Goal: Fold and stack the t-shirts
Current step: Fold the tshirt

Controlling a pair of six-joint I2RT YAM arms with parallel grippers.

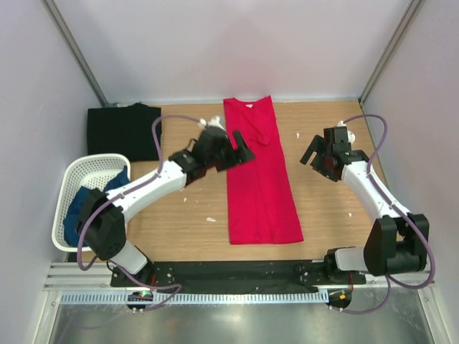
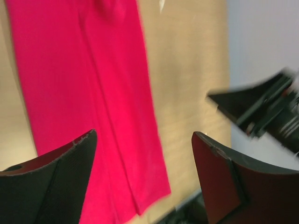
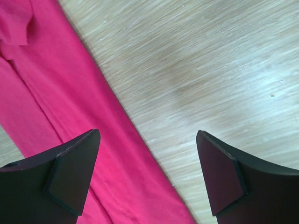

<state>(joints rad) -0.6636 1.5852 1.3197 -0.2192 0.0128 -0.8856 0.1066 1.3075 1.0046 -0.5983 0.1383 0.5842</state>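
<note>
A bright red t-shirt (image 1: 259,179) lies folded lengthwise into a long strip down the middle of the wooden table, neck end at the back. A black t-shirt (image 1: 123,131) lies flat at the back left. A dark blue t-shirt (image 1: 92,198) is bunched inside the white basket. My left gripper (image 1: 242,147) hovers open over the red strip's left edge near its upper part; in the left wrist view the red t-shirt (image 2: 88,93) lies below the empty left gripper (image 2: 145,140). My right gripper (image 1: 314,152) stands open just right of the strip; under this right gripper (image 3: 148,135) the red t-shirt's edge (image 3: 60,107) runs diagonally.
The white mesh basket (image 1: 70,188) stands at the left edge of the table. Grey walls close in the left, back and right sides. Bare wood (image 1: 330,215) shows right of the red strip and between it and the basket. Small white scraps (image 1: 211,219) lie on the wood.
</note>
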